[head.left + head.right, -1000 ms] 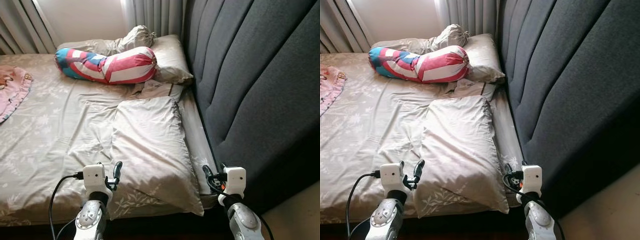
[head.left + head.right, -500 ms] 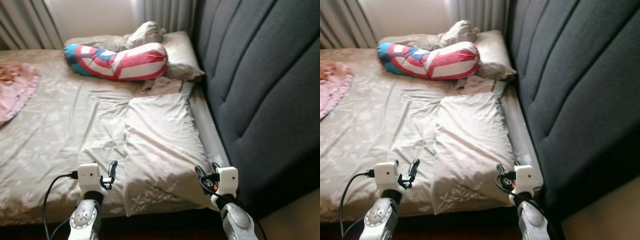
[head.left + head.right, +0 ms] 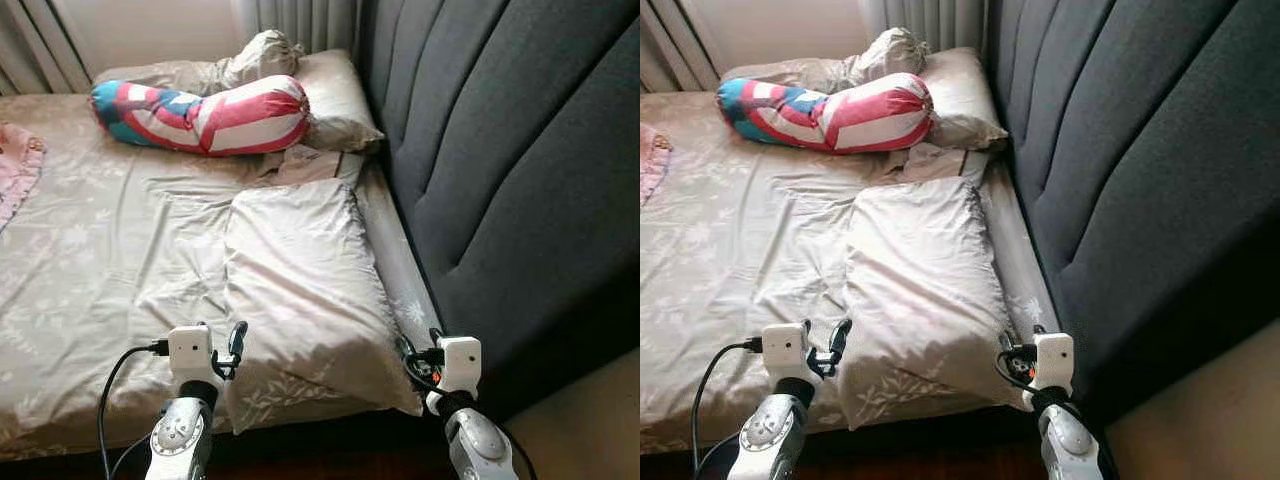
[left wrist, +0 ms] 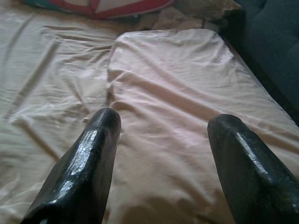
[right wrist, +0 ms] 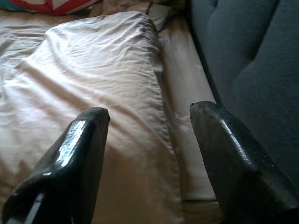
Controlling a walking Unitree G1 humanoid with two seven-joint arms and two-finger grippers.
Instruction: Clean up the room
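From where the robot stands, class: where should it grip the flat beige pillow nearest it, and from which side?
Probably the near short edge of the beige pillow, one corner each for the left gripper and right gripper, both open. It lies flat, lengthwise away from the robot, and that edge overhangs the bed toward the arms.

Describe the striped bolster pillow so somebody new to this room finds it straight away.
Start at the dark grey headboard and follow the bed to its far end. The bolster lies across there, against a beige pillow. It alone is tube-shaped with red, white and blue stripes.
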